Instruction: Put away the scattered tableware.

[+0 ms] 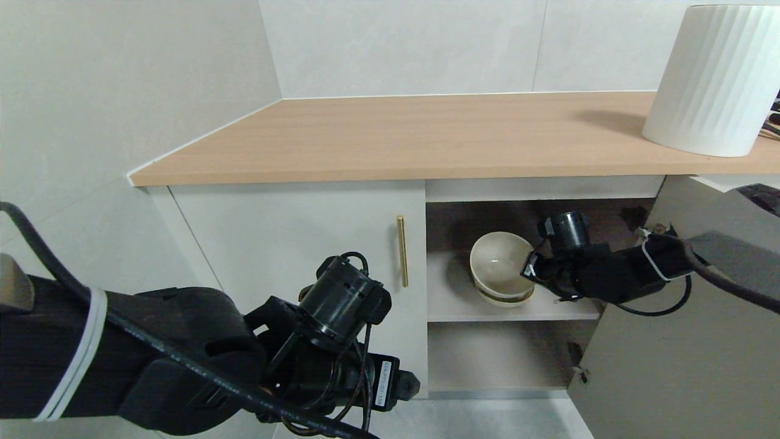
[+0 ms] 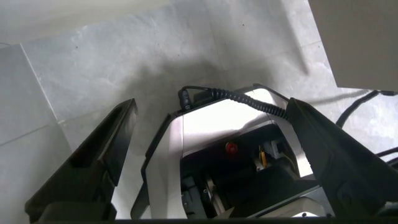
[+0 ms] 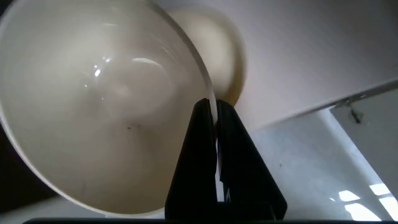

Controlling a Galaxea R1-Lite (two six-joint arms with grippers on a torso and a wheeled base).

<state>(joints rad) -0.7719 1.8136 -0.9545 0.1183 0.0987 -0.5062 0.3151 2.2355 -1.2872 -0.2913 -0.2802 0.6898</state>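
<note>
A cream bowl (image 1: 498, 262) hangs tilted inside the open cabinet, just above a second cream bowl (image 1: 506, 297) that rests on the middle shelf (image 1: 548, 310). My right gripper (image 1: 529, 268) reaches in from the right and is shut on the tilted bowl's rim. The right wrist view shows the held bowl (image 3: 93, 93) close up, with the right gripper (image 3: 214, 109) pinching its edge and the other bowl (image 3: 214, 43) behind. My left gripper (image 2: 217, 162) hangs low in front of the closed door, open over the floor with nothing between its fingers (image 2: 106, 162).
The left cabinet door (image 1: 292, 244) is closed and has a gold handle (image 1: 401, 250). The right door (image 1: 670, 353) stands swung open beside my right arm. A white ribbed container (image 1: 713, 79) stands on the wooden counter (image 1: 396, 134). The lower shelf (image 1: 499, 360) is bare.
</note>
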